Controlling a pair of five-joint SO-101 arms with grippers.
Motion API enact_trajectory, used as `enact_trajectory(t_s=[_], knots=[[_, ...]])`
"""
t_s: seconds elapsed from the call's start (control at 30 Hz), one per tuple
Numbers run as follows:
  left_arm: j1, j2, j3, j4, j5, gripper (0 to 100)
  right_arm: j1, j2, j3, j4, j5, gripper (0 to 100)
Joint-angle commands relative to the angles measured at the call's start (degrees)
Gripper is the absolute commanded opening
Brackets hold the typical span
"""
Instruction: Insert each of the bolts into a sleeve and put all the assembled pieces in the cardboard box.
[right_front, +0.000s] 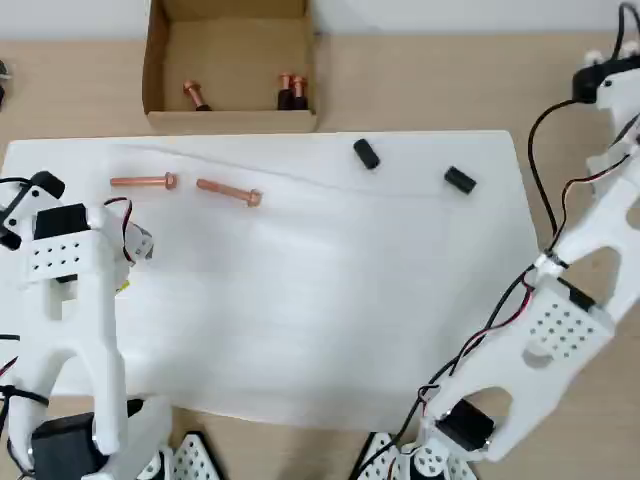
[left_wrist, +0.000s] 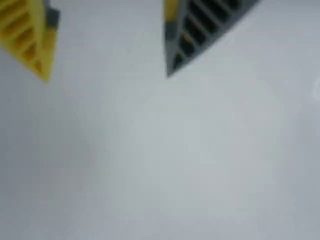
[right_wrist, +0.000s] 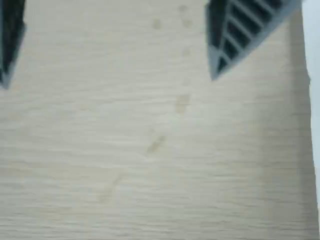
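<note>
Upper left of frame, the left bolt (right_front: 143, 181) and right bolt (right_front: 229, 192) lie loose on the white sheet (right_front: 300, 320). Upper right lie the centre sleeve (right_front: 366, 154) and right sleeve (right_front: 459, 180). At top, the cardboard box (right_front: 155, 70) holds assembled pieces (right_front: 291, 92). The left claw (left_wrist: 106, 75) and right claw (right_wrist: 109, 80) gape wide, empty.

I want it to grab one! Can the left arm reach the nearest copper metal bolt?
Probably yes: the left tool is open over the white mat, and that copper metal bolt lies bare close by.
</note>
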Motion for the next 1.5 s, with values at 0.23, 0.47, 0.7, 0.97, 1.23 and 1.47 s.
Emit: enact_trajectory(t_s=[0.23,0.47,0.7,0.97,1.23,1.47], knots=[[0.00,-0.04,-2.20,-0.62,-3.34,17,1.01,-25.98,31.16,-5.89,-1.76,28.1],[0.00,-0.04,0.79,-6.15,-12.84,17,0.57,-43.56,61.58,-20.92,-0.44,28.1],[-0.26,-0.04,2.11,-13.01,-23.47,17,-2.33,-60.09,83.91,-36.66,5.98,28.1],[-0.09,0.31,1.58,-18.02,-14.77,17,-4.26,-60.09,85.49,-48.97,-3.08,28.1],[-0.44,12.97,-8.35,-13.19,-11.25,17,-11.38,-43.47,79.08,-39.47,-17.85,28.1],[-2.55,21.85,-21.54,-6.59,-9.14,17,-11.21,-37.05,62.11,-24.70,-19.87,28.1]])
